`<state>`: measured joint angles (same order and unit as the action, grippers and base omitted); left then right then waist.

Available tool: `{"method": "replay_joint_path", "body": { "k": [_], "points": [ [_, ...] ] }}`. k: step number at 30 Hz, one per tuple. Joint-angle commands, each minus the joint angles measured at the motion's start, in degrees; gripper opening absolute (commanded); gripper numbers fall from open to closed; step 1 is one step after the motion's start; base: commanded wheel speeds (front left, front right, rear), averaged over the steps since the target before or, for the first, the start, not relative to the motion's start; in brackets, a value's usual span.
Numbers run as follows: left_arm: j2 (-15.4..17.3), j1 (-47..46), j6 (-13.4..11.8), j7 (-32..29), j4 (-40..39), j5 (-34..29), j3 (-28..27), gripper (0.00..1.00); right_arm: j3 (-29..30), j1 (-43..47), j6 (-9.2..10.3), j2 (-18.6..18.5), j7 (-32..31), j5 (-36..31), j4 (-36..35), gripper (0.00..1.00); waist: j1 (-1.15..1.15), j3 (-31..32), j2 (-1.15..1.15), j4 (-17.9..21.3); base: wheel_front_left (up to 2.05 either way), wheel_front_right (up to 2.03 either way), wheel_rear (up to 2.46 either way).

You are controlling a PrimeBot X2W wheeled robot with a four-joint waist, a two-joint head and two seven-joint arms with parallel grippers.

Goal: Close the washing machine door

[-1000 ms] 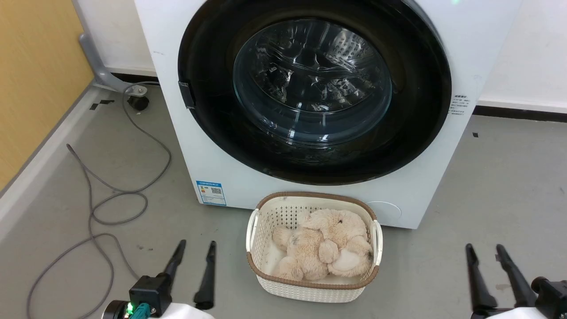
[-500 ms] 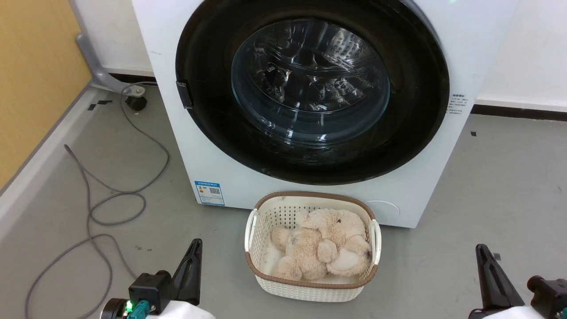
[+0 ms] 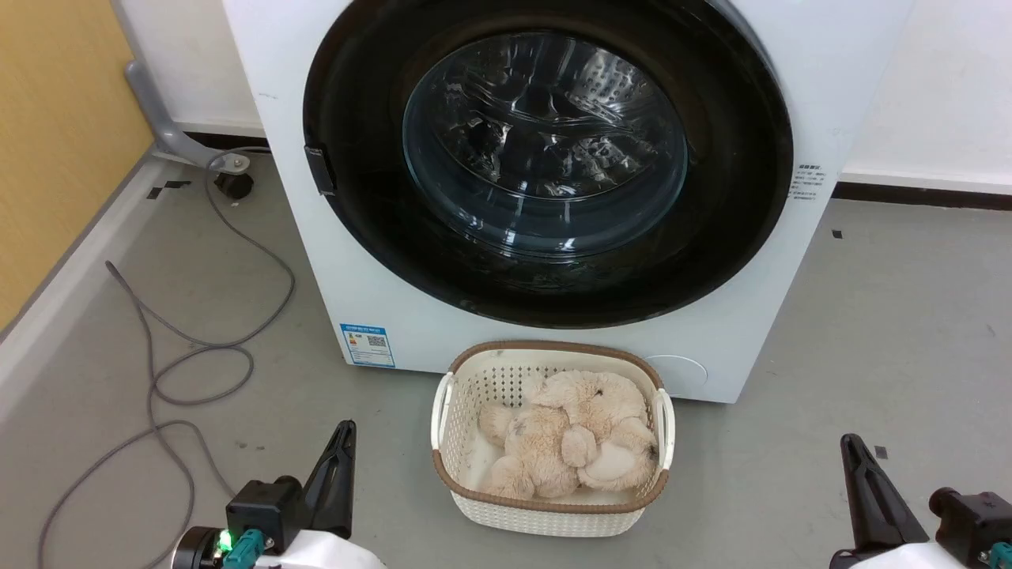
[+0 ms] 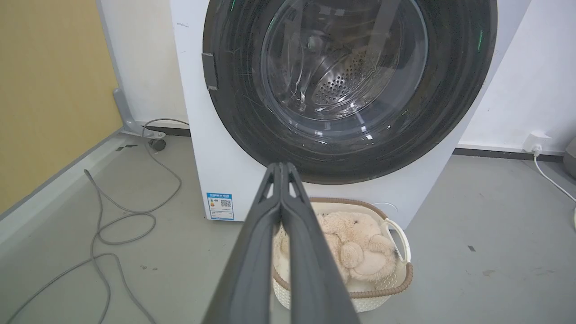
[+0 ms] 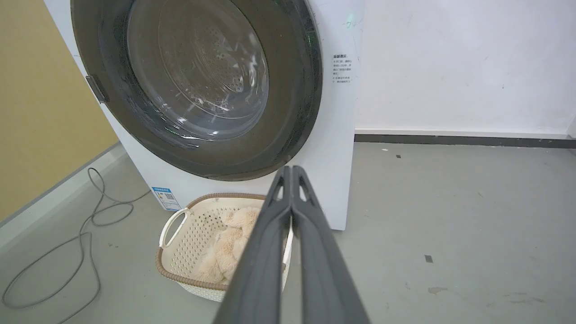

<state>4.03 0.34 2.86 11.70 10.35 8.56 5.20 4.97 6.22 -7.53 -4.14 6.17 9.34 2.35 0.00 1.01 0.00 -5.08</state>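
**Door flush, both end effectors now closed**

The washing machine door (image 3: 545, 158) lies flush in the front of the washing machine (image 3: 830, 95). Low before the machine, the left end effector (image 3: 345, 428) and the right end effector (image 3: 847, 439) each have their fingers pressed together on nothing. A second ago both pairs stood apart.

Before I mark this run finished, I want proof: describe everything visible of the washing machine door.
The washing machine door is a large round disc: a wide glossy black rim around a bulging clear glass bowl, through which the perforated steel drum shows. A small dark tab sits on its left edge in the head view. It looks shut, lying flush on the white washing machine front. Nothing else touches it.
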Motion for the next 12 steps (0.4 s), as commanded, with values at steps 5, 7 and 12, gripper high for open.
{"method": "replay_joint_path", "body": {
  "k": [5,7,12],
  "points": [
    [-0.23,-0.08,-0.51,-0.76,-0.86,-0.93,-0.40,0.00,-0.41,-1.31,0.01,0.28,-0.46,-0.66,-0.44,0.00,0.00,-0.06,0.00,0.28,0.00,0.00,0.00],
    [-0.25,-0.09,-0.56,-0.99,-1.06,-1.09,-0.50,0.00,-0.51,-1.41,0.01,0.30,-0.58,-0.84,-0.48,0.00,0.00,-0.08,0.00,0.38,0.00,0.00,0.00],
    [-0.30,-0.10,-0.69,-1.57,-1.57,-1.50,-0.75,0.00,-0.75,-1.67,0.01,0.35,-0.88,-1.30,-0.58,0.00,0.00,-0.13,0.00,0.63,0.00,0.00,0.00]
  ]
}}
